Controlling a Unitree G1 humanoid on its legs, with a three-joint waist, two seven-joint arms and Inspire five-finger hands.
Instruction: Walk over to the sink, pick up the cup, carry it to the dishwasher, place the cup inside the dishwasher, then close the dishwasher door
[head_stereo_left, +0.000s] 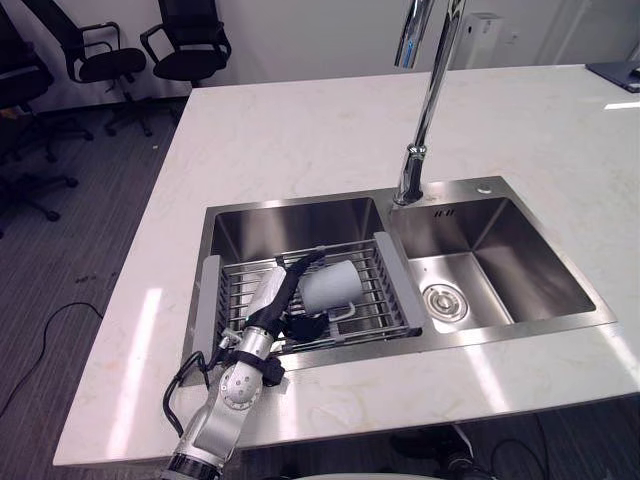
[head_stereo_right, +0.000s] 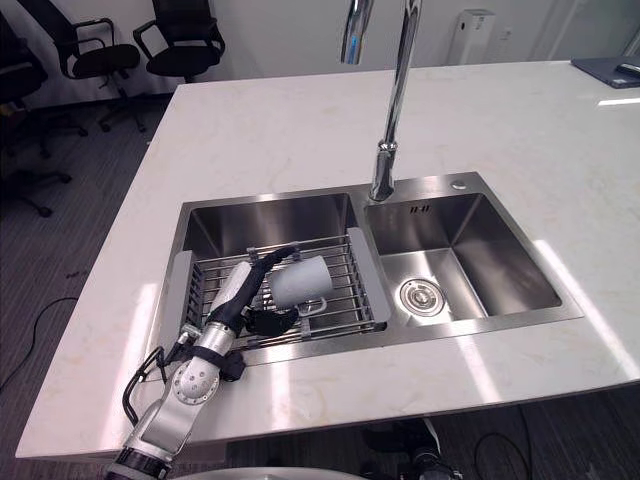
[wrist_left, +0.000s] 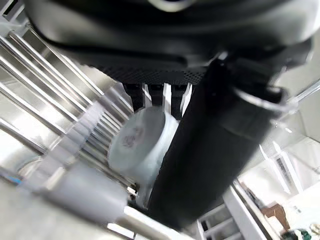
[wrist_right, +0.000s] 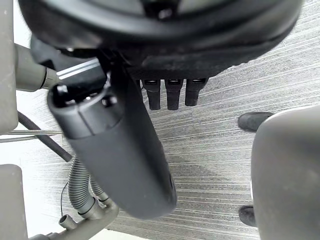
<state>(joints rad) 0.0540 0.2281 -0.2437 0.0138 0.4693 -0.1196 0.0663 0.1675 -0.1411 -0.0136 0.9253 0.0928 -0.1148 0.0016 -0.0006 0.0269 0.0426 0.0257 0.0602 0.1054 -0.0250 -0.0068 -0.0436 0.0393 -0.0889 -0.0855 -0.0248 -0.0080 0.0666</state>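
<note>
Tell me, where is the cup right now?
The cup lies on its side on the wire rack in the left basin of the sink, left of the faucet, with the left hand right beside it.

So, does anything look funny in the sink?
Yes, the cup lies tipped over on its side on the wire rack in the left basin of the sink, not standing up. The left hand is right at it. Nothing looks spilled or broken.
</note>
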